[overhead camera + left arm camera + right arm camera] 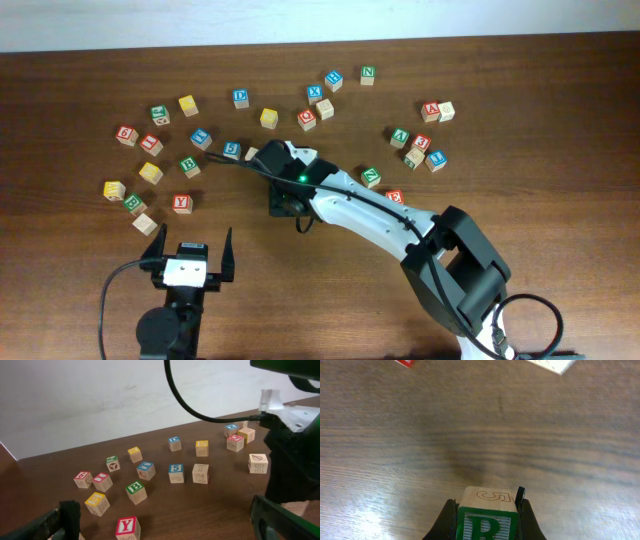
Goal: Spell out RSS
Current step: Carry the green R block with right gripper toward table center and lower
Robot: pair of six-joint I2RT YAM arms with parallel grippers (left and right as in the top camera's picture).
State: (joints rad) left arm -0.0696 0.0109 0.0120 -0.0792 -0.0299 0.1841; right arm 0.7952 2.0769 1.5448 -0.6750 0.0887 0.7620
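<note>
My right gripper [486,506] is shut on a wooden block with a green R [486,525] on its face, held just above the bare table top. In the overhead view the right gripper [285,203] points down near the table's middle and hides the block. My left gripper [191,250] is open and empty near the front edge. In the left wrist view its fingers [170,525] stand wide apart, with a red Y block [128,529] between them. A blue block marked 5 or S [232,150] lies left of the right gripper and also shows in the left wrist view [176,473].
Several letter blocks lie scattered in an arc across the back of the table: a left cluster with a green B block [190,166], a back group round a green N block [368,74], and a right cluster [420,143]. The right arm [380,220] crosses the middle.
</note>
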